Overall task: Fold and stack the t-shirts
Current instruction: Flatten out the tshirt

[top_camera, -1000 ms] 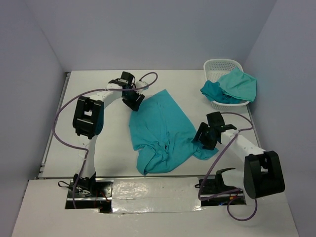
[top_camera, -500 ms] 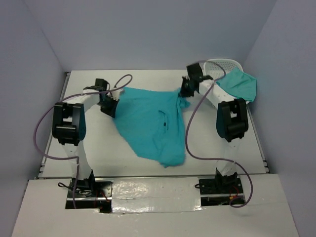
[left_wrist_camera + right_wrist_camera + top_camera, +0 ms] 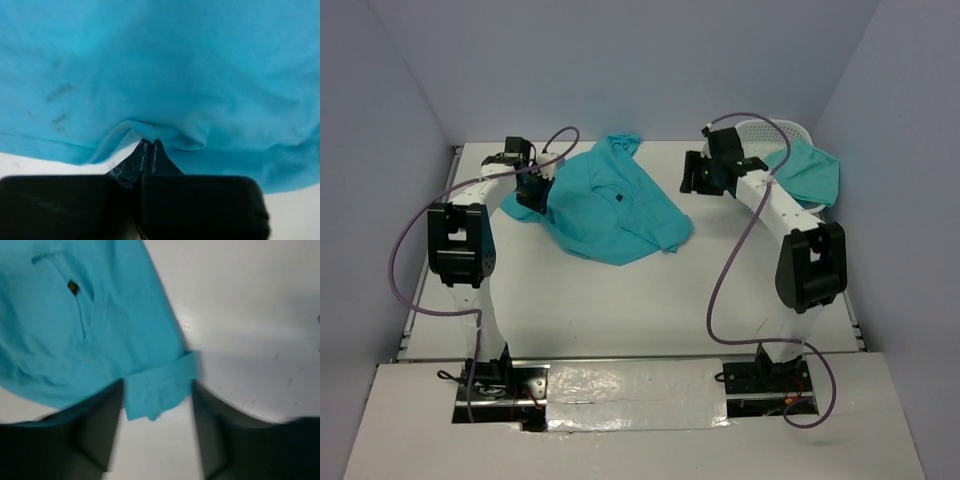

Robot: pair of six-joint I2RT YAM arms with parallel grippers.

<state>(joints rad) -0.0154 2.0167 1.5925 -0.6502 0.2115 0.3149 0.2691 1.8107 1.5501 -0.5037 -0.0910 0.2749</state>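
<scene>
One teal t-shirt point(image 3: 610, 205) lies rumpled on the white table point(image 3: 620, 300) at the back middle, its dark label facing up. My left gripper point(image 3: 533, 193) is at the shirt's left edge, shut on a small fold of the cloth point(image 3: 150, 131); in the left wrist view the gripper point(image 3: 151, 146) has its tips pressed together. My right gripper point(image 3: 693, 183) hovers open just right of the shirt. In the right wrist view a sleeve cuff point(image 3: 159, 387) lies flat between the spread fingers point(image 3: 100, 432), untouched. A second t-shirt point(image 3: 807, 170) hangs over the basket.
A white lattice basket point(image 3: 760, 132) stands at the back right corner, right behind my right arm. Purple cables loop from both arms. The table's left edge point(image 3: 432, 250) runs beside the left arm.
Both arms swung the shirt to the back of the table. My right gripper, shut on it half a second ago, has opened and let it drop. The left grip stays.
</scene>
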